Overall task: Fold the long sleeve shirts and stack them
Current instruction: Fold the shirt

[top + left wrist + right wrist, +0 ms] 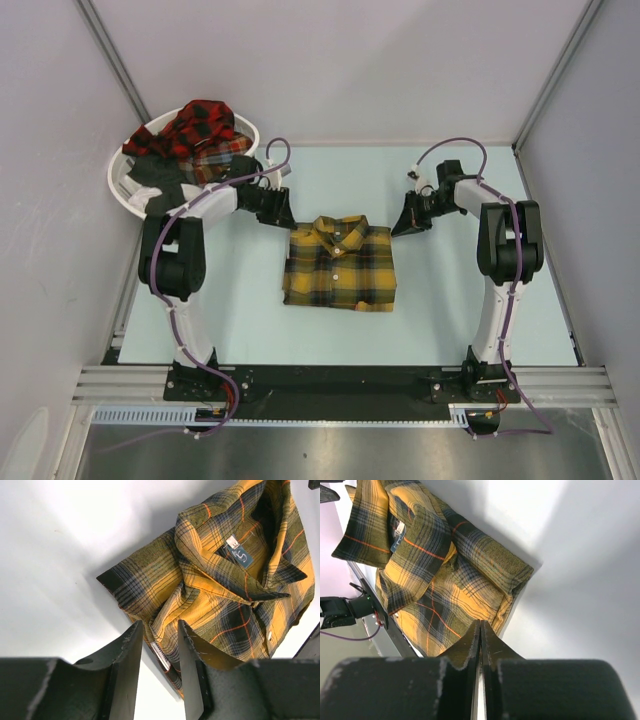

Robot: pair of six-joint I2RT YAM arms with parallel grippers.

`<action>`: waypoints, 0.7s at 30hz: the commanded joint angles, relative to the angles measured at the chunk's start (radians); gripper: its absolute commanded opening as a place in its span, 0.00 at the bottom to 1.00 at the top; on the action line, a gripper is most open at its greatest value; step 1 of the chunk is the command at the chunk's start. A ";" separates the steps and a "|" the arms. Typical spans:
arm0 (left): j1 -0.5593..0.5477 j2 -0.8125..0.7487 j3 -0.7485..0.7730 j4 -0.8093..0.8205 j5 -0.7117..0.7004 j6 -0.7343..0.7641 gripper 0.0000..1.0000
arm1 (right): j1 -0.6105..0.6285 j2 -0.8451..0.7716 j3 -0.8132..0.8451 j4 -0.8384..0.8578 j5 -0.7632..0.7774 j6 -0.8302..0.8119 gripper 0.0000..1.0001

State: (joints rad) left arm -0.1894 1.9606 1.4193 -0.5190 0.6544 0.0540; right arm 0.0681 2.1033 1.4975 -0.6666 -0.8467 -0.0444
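Note:
A mustard-yellow plaid long sleeve shirt (339, 264) lies folded into a rectangle on the middle of the table, collar toward the back. My left gripper (279, 211) hovers just off its back left corner. In the left wrist view that gripper (160, 630) is open, and the shirt's folded edge (165, 655) shows through the gap beyond the fingers. My right gripper (409, 222) sits off the back right corner. Seen from the right wrist, it (481, 624) is shut on nothing, just beside the shirt (445, 580). Red-and-black plaid shirts (200, 125) are heaped in a basket.
The white laundry basket (118, 180) stands at the back left corner, behind the left arm, with dark clothing also in it. Grey walls enclose the pale table (480, 320) on three sides. A metal rail runs along the near edge.

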 commanded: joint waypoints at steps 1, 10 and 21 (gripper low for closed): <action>-0.004 -0.011 0.007 0.005 -0.012 0.023 0.40 | 0.010 -0.045 0.003 0.031 -0.015 0.014 0.06; -0.005 0.015 0.017 -0.013 0.008 0.030 0.40 | 0.045 -0.014 0.000 0.082 0.026 0.040 0.22; -0.007 0.032 0.018 -0.015 0.022 0.032 0.41 | 0.068 0.018 0.000 0.122 0.084 0.034 0.44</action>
State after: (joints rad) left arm -0.1905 1.9846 1.4193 -0.5354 0.6502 0.0616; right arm 0.1318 2.1052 1.4940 -0.5888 -0.7898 -0.0032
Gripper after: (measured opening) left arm 0.411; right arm 0.421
